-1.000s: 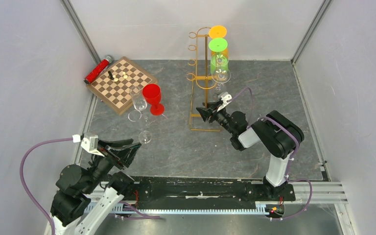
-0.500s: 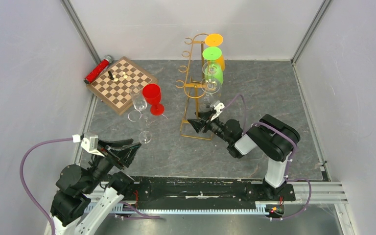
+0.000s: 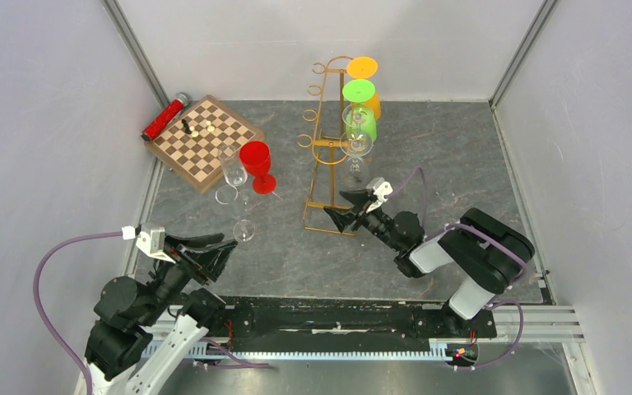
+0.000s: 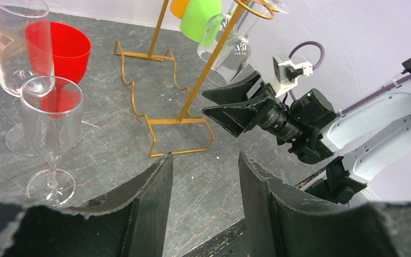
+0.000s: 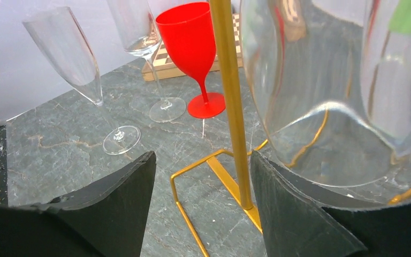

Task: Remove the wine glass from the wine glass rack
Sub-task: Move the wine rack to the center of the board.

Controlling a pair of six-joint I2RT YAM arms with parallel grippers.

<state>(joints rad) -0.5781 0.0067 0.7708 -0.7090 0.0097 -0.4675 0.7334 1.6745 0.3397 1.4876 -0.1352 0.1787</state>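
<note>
Standby for left gripper (image 4: 204, 156): held high, jaws parted, empty (no job there). Spotted wine glass (image 5: 321, 96) hung bowl-down on wine glass rack (image 5: 230, 107). Found right gripper (image 5: 202, 155) just beside bowl, jaws wide, nothing held, poised for lift-off.

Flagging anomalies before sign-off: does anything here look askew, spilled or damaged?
The wine glass rack sits skewed, its base not square to the table edges, with the open right gripper at its near end. Nothing spilled or broken shows.
</note>
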